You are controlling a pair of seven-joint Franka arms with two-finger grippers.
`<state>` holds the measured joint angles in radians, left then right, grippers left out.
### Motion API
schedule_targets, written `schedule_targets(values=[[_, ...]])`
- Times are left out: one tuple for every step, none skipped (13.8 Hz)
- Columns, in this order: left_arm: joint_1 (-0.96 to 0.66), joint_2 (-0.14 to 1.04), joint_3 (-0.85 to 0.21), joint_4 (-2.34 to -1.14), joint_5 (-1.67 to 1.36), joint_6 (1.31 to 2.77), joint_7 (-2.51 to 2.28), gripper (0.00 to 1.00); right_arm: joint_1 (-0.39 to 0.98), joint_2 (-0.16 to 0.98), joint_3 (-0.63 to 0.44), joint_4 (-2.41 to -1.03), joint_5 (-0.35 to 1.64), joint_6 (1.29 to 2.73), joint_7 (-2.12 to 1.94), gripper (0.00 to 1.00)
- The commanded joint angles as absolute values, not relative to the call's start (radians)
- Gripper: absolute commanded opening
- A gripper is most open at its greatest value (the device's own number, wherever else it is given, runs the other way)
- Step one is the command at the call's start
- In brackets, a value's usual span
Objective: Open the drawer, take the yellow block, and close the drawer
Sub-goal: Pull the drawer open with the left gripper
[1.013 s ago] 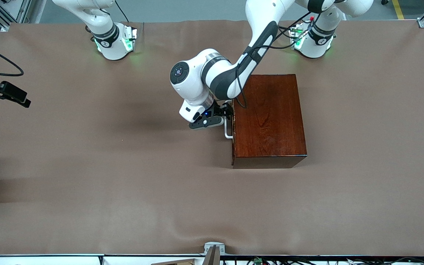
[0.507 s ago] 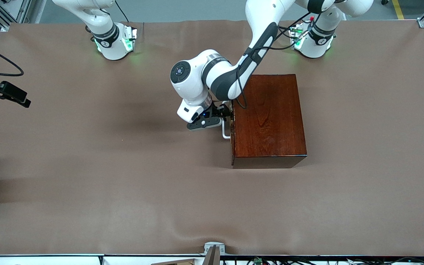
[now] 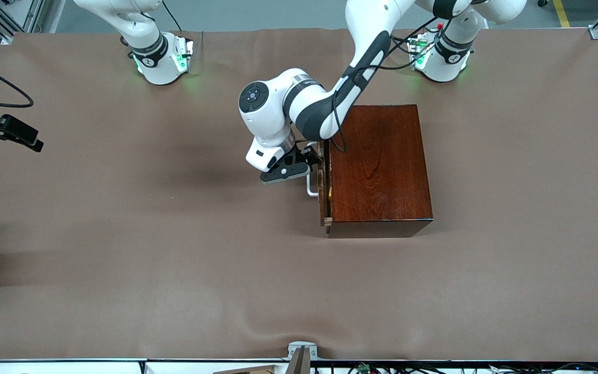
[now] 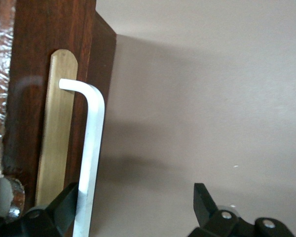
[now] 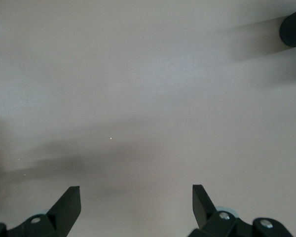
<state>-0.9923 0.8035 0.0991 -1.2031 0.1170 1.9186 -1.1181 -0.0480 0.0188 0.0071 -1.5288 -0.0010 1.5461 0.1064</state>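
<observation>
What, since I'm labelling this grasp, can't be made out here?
Yellow block: front view, only a sliver; the box covers the rest.
Left gripper at the handle: contact cut off by left wrist view's edge.
Right gripper, waiting: front view's edge crops it.

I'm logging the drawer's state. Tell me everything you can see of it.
The drawer is pulled slightly out of the glossy reddish-brown box, toward the right arm's end. Its dark wood front carries a brass-coloured plate and a white bar handle. The left gripper is open, one finger hooked against the handle.
</observation>
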Motion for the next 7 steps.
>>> schedule_targets(values=[[-1.0,0.825,0.094,-1.169,0.098,1.976,-1.154,1.0,-0.06,0.002,0.017,-1.54,0.005,1.549,0.114,1.0],[-1.0,0.825,0.092,-1.169,0.098,1.983,-1.158,1.0,-0.06,0.002,0.017,-1.54,0.005,1.549,0.114,1.0],[-1.0,0.825,0.084,-1.167,0.098,1.999,-1.17,1.0,-0.06,0.002,0.017,-1.54,0.005,1.549,0.114,1.0],[-0.999,0.827,0.083,-1.169,0.098,2.019,-1.187,1.0,-0.06,0.002,0.017,-1.54,0.005,1.549,0.114,1.0],[-1.0,0.827,0.081,-1.169,0.098,2.04,-1.201,1.0,-0.06,0.002,0.017,-1.54,0.005,1.549,0.114,1.0],[-0.999,0.827,0.08,-1.169,0.098,2.058,-1.207,1.0,-0.06,0.002,0.017,-1.54,0.005,1.549,0.114,1.0],[-0.999,0.827,0.074,-1.169,0.097,2.072,-1.21,1.0,-0.06,0.002,0.017,-1.54,0.005,1.549,0.114,1.0]])
